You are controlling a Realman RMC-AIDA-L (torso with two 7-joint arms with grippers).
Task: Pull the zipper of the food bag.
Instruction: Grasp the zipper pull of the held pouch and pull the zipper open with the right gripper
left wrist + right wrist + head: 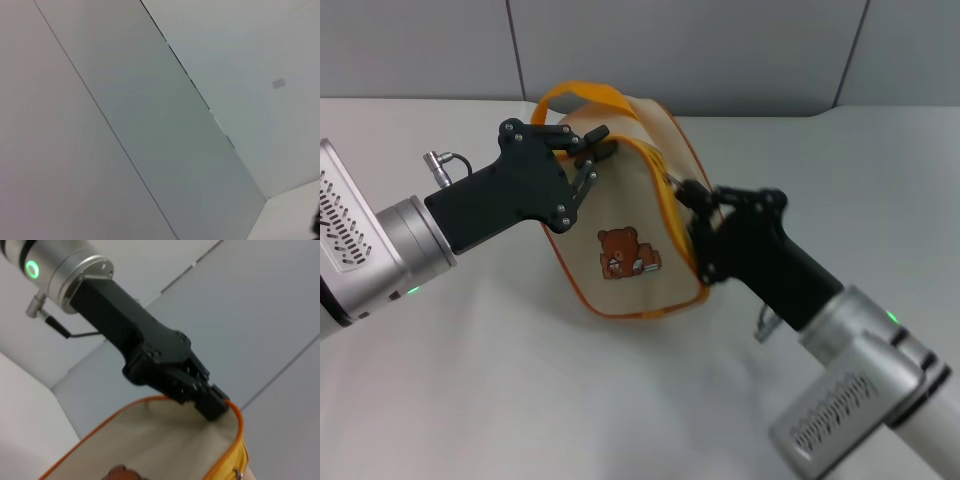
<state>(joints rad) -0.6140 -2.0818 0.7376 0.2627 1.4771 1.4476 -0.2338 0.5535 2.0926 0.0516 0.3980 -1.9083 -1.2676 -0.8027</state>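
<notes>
Here 1 bag (pixel 625 245) sits tilted on the white table (pixel 520 400), between the 2 arms, its bear patch (pixel 625 253) facing the head camera. The left gripper (pixel 592 152) is clamped on the bag's upper corner, beside the orange strap (pixel 585 95); the right wrist view shows those fingers (pixel 212 402) pinching the piped edge of the fabric. That hold looks meant to anchor the bag so it does not slide when the zip is tugged.

The right gripper (pixel 688 200) sits against the bag's right edge, where the yellow-orange zipper (pixel 670 205) runs down the side. Its fingertips are pressed in at the tape, probably on the pull tab, and they are closed. A small silver piece (pixel 238 472) shows by the zipper in the right wrist view; it may be the tab.

Count: 1 bag, 1 zipper, 1 strap, 1 bear patch, 2 grippers. The left wrist view shows only wall panels.
</notes>
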